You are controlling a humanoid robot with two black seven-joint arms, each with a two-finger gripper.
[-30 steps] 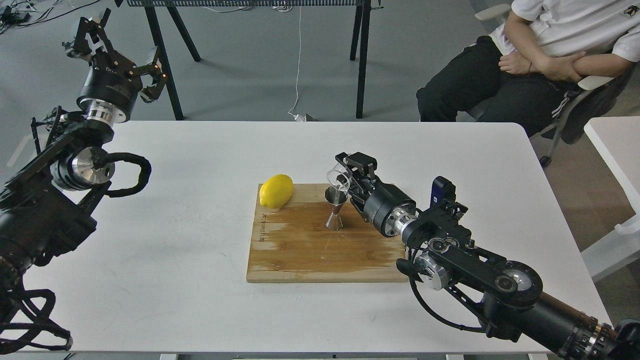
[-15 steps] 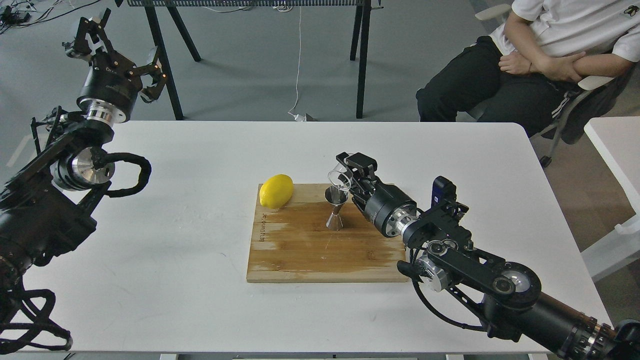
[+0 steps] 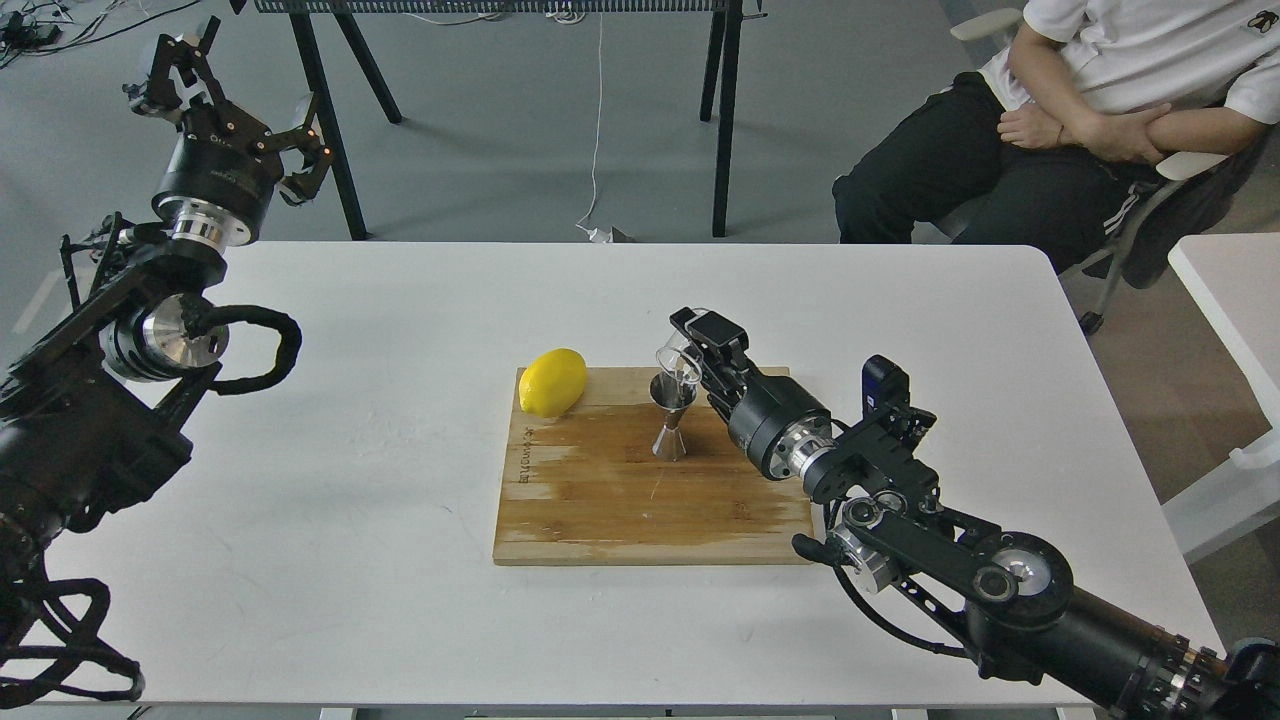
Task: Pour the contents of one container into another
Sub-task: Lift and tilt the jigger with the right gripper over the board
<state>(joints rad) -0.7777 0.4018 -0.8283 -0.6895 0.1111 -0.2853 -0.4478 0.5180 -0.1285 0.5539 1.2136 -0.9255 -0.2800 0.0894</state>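
The steel jigger (image 3: pixel 672 418) stands upright on the wooden cutting board (image 3: pixel 620 500), near its far edge. Tipped on its side right above the jigger's mouth is the clear glass cup (image 3: pixel 677 358), its rim facing left and down. My right gripper (image 3: pixel 697 352) is shut on the cup, reaching in from the right. My left gripper (image 3: pixel 225 95) is raised high at the far left, off the table, fingers spread and holding nothing.
A yellow lemon (image 3: pixel 552 381) lies on the board's far left corner. The board's front half looks wet. A seated person (image 3: pixel 1060 130) is behind the table at the right. Black table legs (image 3: pixel 722 110) stand beyond the far edge.
My right arm has held its place and the cup is still tipped over the jigger, but at a slightly different angle. The left arm has stayed put.
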